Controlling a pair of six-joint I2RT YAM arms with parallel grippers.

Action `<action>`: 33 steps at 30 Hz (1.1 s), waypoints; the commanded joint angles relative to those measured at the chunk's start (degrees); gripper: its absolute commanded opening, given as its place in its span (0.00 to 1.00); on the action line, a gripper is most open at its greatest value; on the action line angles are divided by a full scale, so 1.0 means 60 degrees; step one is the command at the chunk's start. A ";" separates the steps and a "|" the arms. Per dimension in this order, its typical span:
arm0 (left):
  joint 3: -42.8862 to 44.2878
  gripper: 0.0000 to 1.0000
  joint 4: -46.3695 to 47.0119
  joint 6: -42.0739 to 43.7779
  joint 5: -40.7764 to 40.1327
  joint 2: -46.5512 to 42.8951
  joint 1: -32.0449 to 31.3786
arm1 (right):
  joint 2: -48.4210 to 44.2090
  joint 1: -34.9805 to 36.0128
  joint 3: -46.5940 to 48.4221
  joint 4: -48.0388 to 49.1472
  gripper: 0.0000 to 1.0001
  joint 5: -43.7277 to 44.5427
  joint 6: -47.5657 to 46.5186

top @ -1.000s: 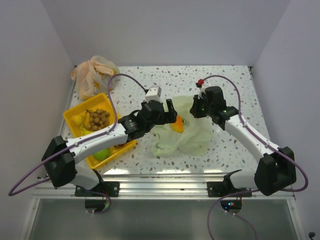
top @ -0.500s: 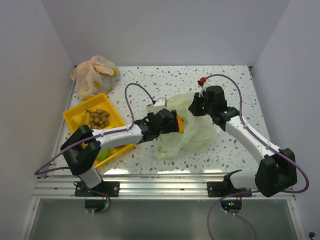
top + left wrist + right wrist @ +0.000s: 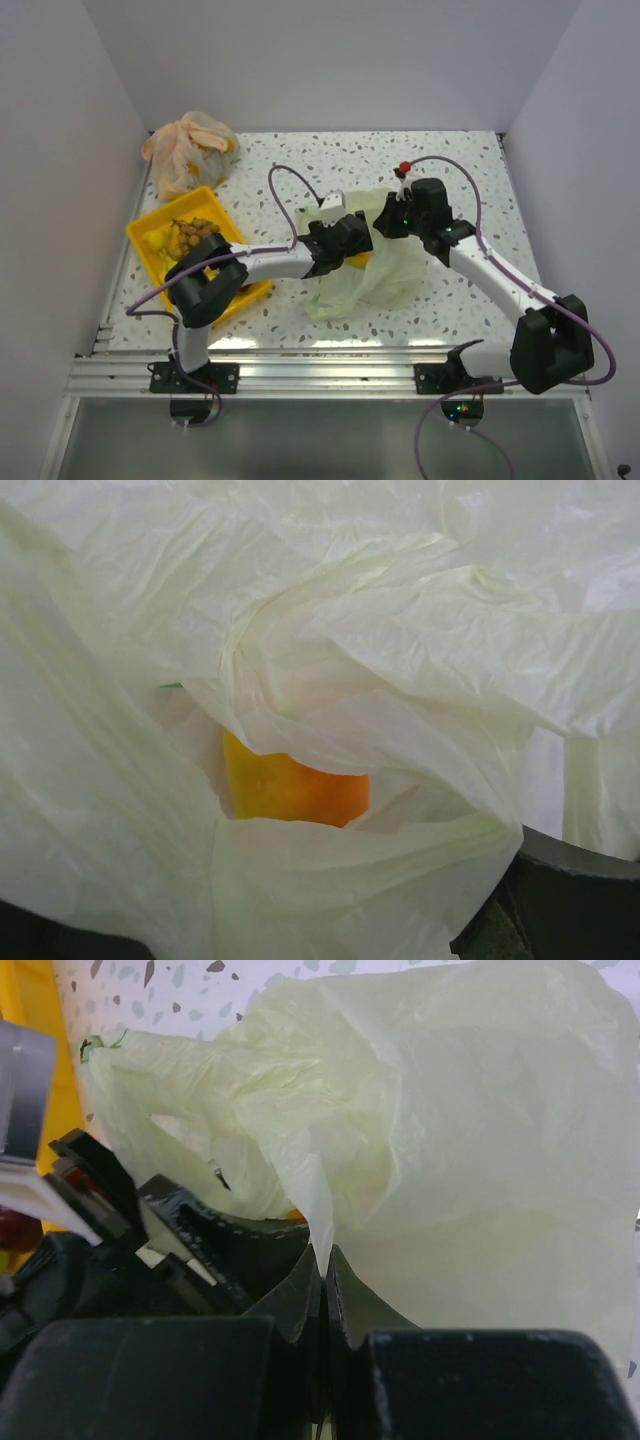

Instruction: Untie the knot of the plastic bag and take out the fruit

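Note:
The pale green plastic bag (image 3: 390, 272) lies crumpled at the table's middle, and its film (image 3: 330, 610) fills the left wrist view. My right gripper (image 3: 393, 216) is shut on an edge of the bag, a thin fold pinched between its fingertips (image 3: 324, 1258), holding that side up. My left gripper (image 3: 362, 244) is pushed into the bag's mouth with its jaws open and film draped between them; one dark finger (image 3: 572, 900) shows at the lower right. An orange-yellow fruit (image 3: 295, 785) sits inside the bag just ahead of it, partly covered by plastic, and peeks out (image 3: 361, 262) from above.
A yellow tray (image 3: 136, 238) at the left holds a cluster of small brown fruits (image 3: 194, 232) and other fruit, partly hidden by the left arm. An orange-beige plastic bag (image 3: 186, 150) lies at the back left. White walls close in on both sides.
My left arm has stretched to the right and pushed its open gripper into the bag's mouth, toward the orange-yellow fruit. The right gripper has kept its hold on the bag's edge.

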 commanded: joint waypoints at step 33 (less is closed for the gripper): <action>0.0648 0.16 -0.2898 0.2040 0.2274 -0.3164 -0.0027 | 0.0167 -0.0026 0.0587 -0.0700 0.01 0.3276 -0.0322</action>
